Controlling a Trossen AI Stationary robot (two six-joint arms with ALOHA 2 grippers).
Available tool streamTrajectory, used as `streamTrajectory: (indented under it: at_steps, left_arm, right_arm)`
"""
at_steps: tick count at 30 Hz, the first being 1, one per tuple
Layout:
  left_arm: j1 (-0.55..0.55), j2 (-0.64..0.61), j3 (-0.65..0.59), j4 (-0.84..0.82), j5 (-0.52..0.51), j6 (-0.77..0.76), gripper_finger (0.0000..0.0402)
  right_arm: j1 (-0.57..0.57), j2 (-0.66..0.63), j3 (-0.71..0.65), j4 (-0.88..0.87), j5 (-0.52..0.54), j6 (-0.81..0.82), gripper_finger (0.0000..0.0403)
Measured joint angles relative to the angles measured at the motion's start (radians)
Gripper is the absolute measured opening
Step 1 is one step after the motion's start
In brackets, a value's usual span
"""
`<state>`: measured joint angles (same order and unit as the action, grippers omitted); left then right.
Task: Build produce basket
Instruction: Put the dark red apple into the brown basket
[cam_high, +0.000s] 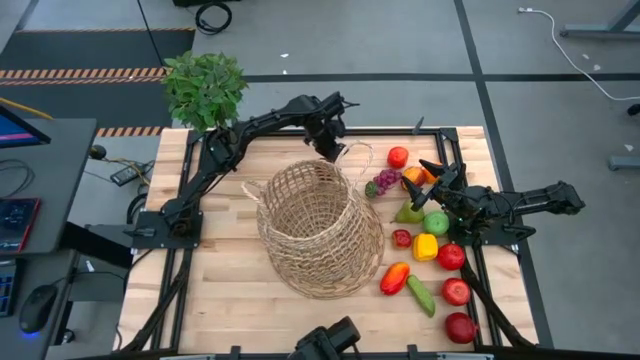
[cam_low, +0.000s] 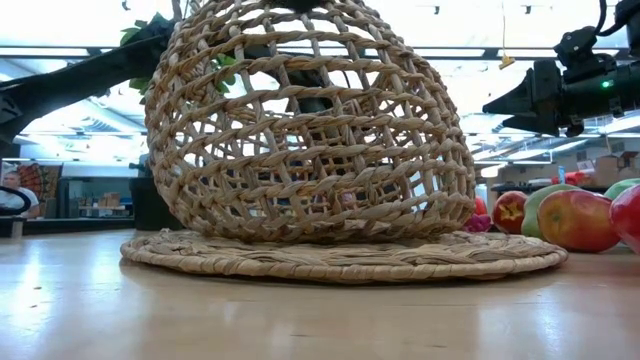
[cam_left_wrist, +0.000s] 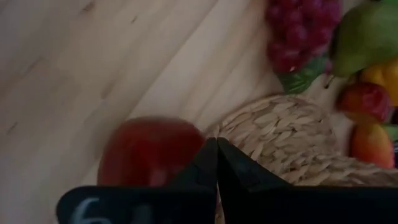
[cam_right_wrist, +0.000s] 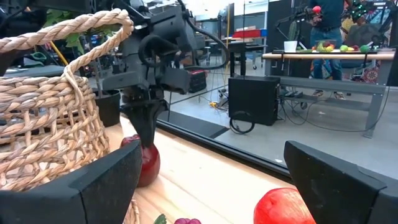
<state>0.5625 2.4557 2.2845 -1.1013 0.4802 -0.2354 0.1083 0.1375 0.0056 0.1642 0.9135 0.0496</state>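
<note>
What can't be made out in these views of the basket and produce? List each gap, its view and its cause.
1. Basket contents: low view, the weave screens them.
2. Red apple beside the basket: blurred in the left wrist view, partly behind the left arm's shut jaws; covered by the left arm in the high view.
3. Red fruit: cut off by the low view's right edge.

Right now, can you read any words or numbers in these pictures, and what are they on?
Left gripper: pale marks on its dark body, too blurred to read.
Basket, produce, table: no words or numbers.
Room behind: no sign clear enough to read.
</note>
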Motion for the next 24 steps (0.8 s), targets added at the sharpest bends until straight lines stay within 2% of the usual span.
streamTrajectory:
  at_steps: [7,11,15,18,24]
  left_arm:
    - [0.002,0.000,-0.001,-0.169,-0.191,0.048,0.0006]
    - [0.002,0.000,-0.001,-0.244,-0.232,0.049,0.0006]
    - [0.002,-0.001,0.007,-0.218,-0.233,0.049,0.0006]
    - [0.000,-0.008,0.029,-0.136,-0.218,0.058,0.0006]
    - [0.010,-0.008,0.032,-0.075,-0.071,0.069,0.0007]
  right_arm:
    - [0.000,0.000,0.000,0.000,0.000,0.000,0.0396]
    - [0.000,0.000,0.000,0.000,0.000,0.000,0.0396]
    - [0.000,0.000,0.000,0.000,0.000,0.000,0.0396]
    - [0.000,0.000,0.000,0.000,0.000,0.000,0.0396]
    - [0.000,0.000,0.000,0.000,0.000,0.000,0.0396]
